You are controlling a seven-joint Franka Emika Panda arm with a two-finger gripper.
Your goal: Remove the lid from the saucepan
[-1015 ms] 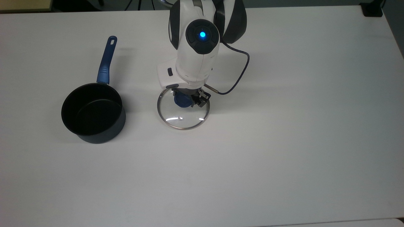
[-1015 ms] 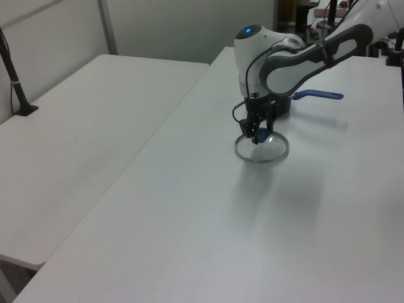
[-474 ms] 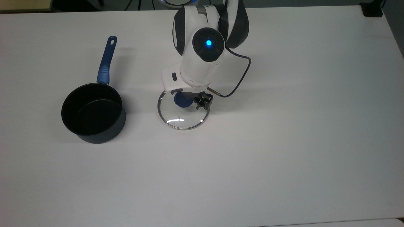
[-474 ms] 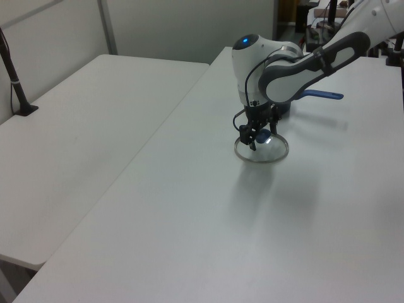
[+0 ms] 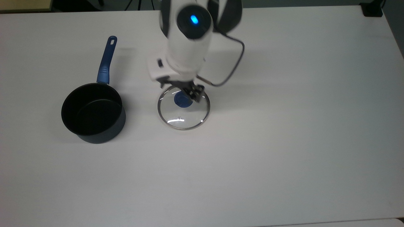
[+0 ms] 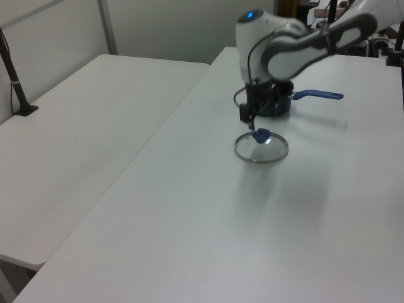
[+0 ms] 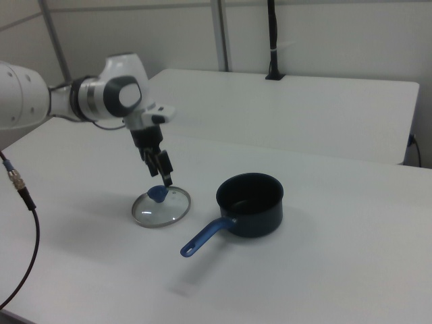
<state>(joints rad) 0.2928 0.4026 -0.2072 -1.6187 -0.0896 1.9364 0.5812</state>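
Glass lid, round, steel-rimmed, lying flat on the white table at the centre of the top view, slightly above the middle of the frame. Blue knob upright at its centre; small vent hole toward the lower edge of the disc in the top view. In the left view the lid sits right of centre in the upper half; in the right view it lies left of centre.

Saucepan, dark navy, black inside, uncovered, standing on the table at the left of the top view, well apart from the lid. Long blue handle runs toward the upper edge of the frame, with a hole at its end. In the right view the saucepan is at the centre, its handle pointing to the lower left. In the left view the saucepan stands behind the lid, partly hidden by the arm.

Gripper, black, two-fingered, on a white arm entering from the upper edge of the top view. It hangs just above the knob, clear of it, holding nothing; in the left view the gripper is above the lid with a visible gap. The fingers are fully parted. A dark cable loops off the wrist.
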